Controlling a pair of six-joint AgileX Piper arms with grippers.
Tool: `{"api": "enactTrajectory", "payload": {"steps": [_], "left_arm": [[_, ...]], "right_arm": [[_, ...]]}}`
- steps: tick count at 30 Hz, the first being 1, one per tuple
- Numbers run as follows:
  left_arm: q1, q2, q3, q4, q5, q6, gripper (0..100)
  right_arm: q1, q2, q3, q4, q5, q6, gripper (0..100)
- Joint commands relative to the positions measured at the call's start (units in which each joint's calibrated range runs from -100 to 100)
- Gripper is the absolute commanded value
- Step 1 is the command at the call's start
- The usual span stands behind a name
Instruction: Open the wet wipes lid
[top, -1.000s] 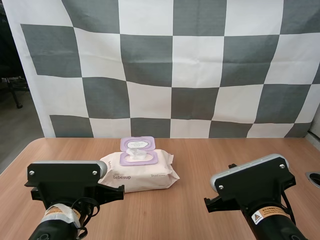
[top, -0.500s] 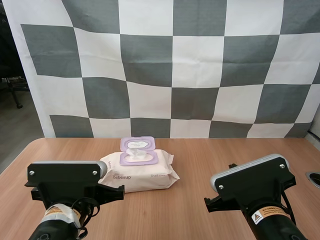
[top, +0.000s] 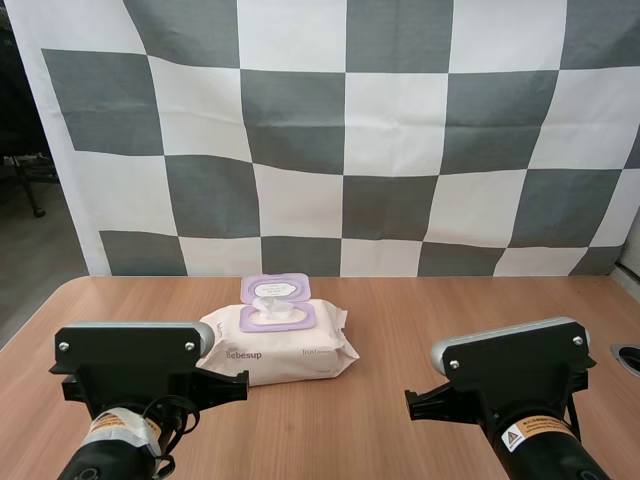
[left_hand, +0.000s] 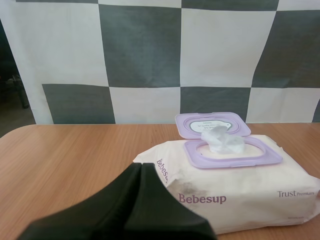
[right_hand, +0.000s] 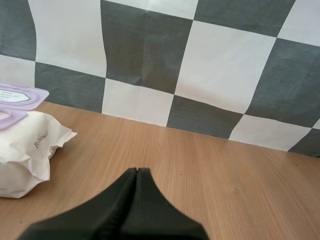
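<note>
A white pack of wet wipes (top: 280, 345) lies on the wooden table (top: 400, 330), left of centre. Its purple lid (top: 275, 288) stands flipped up and back, and a white wipe (top: 268, 305) pokes out of the opening. In the left wrist view the pack (left_hand: 235, 182) lies just beyond my left gripper (left_hand: 141, 168), with the lid (left_hand: 212, 124) raised behind the wipe (left_hand: 222, 141). That gripper is shut, its fingers together as one dark wedge, short of the pack. My right gripper (right_hand: 136, 171) is shut too, over bare wood to the right of the pack (right_hand: 25, 150).
The table's far edge runs along the backdrop. A round dark hole (top: 628, 356) sits in the tabletop at the right edge. Bare wood stretches between the pack and the right arm (top: 520, 400).
My right arm has turned slightly in place. The left arm and the pack have not moved; the lid stays up.
</note>
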Motion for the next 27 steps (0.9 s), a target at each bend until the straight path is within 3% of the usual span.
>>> {"api": "enactTrajectory", "payload": {"steps": [1, 12, 27], "left_arm": [[0.01, 0.00, 0.00, -0.02, 0.09, -0.04, 0], [0.01, 0.00, 0.00, -0.02, 0.09, -0.04, 0], [0.01, 0.00, 0.00, -0.02, 0.09, -0.04, 0]], "right_arm": [[0.01, 0.00, 0.00, -0.02, -0.10, 0.02, 0], [0.01, 0.00, 0.00, 3.73, -0.29, 0.02, 0], [0.01, 0.00, 0.00, 3.73, -0.29, 0.02, 0]]}}
